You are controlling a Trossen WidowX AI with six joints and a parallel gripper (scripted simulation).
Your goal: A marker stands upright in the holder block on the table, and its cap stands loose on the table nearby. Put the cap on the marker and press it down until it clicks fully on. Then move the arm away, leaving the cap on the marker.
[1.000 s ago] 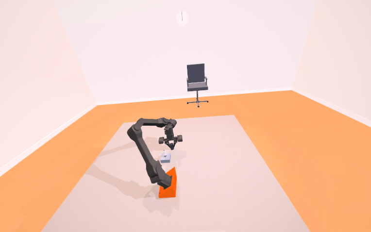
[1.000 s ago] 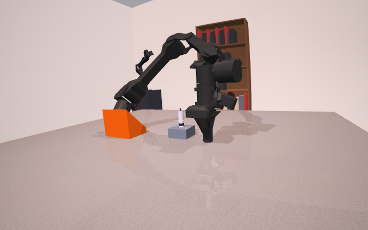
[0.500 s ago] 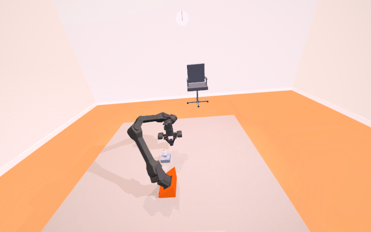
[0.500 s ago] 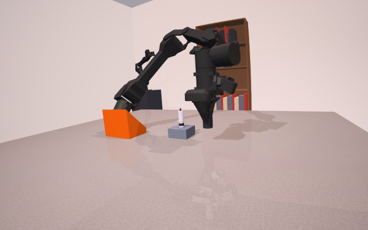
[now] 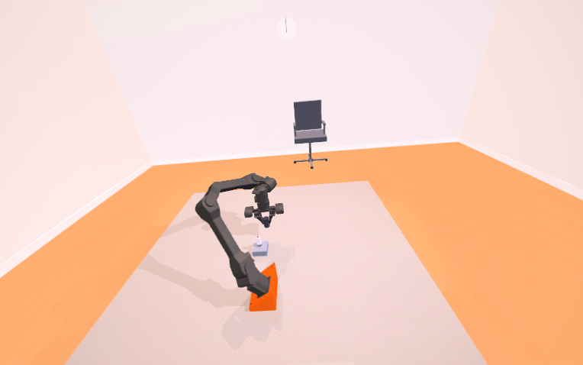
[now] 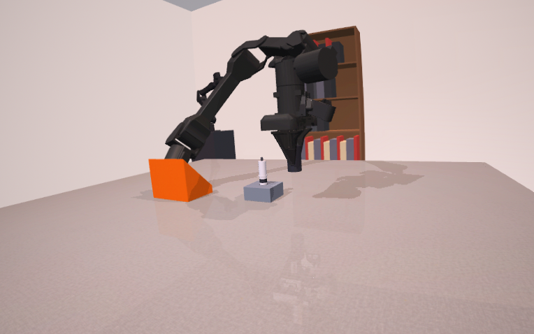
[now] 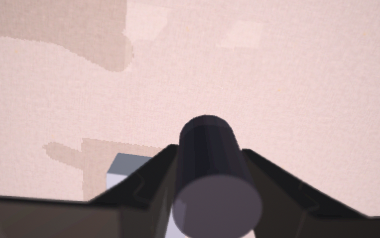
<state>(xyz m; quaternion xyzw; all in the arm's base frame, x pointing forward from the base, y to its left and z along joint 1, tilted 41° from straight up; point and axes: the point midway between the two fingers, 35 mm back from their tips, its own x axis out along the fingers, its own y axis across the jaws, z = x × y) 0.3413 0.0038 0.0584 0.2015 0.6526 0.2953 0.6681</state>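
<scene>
A white marker stands upright in the grey holder block on the table. My gripper is shut on the dark cylindrical cap and holds it upright, lifted off the table. The cap hangs a little beyond and to the right of the marker, with its lower end at about the height of the marker's middle. In the wrist view only a corner of the holder block shows past the left finger; the marker is hidden there.
The arm's orange base wedge sits on the table near the holder block. An office chair stands on the floor beyond the table. A bookshelf stands behind the arm.
</scene>
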